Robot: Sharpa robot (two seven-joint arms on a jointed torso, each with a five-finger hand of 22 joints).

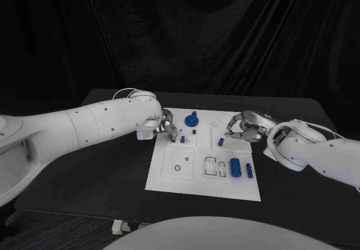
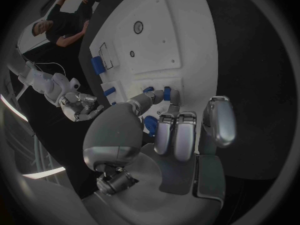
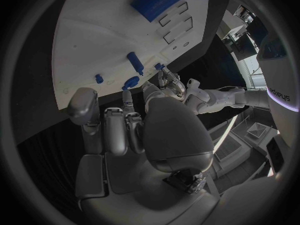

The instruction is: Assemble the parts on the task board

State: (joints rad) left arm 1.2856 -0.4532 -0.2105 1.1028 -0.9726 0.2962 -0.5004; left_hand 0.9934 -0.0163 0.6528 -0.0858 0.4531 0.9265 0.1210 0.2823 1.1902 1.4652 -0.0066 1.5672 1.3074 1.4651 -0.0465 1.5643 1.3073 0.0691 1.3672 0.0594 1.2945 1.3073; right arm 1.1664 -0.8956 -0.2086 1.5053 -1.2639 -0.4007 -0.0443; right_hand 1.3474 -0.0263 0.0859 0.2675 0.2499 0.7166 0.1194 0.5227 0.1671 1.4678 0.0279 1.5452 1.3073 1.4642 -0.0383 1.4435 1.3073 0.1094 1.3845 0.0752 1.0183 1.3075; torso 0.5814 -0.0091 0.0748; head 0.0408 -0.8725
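Observation:
The white task board (image 1: 171, 177) lies in the middle of the black table. My left hand (image 1: 166, 129) hovers over its far left part, thumb and one finger reaching down beside two small blue pegs (image 1: 182, 139). In the left wrist view those pegs (image 2: 165, 92) stand right at the fingertips (image 2: 175, 98); I cannot tell whether one is pinched. My right hand (image 1: 244, 126) hangs over the board's far right edge with its fingers (image 3: 119, 130) curled in and nothing in them. A round blue part (image 1: 191, 121) stands between the hands.
A short blue peg (image 1: 222, 141) stands near the right hand. A blue cylinder (image 1: 235, 167) and a thinner blue piece (image 1: 249, 170) lie on the board's near right, beside empty rectangular slots (image 1: 215, 166). Black table (image 1: 98, 182) surrounds the board.

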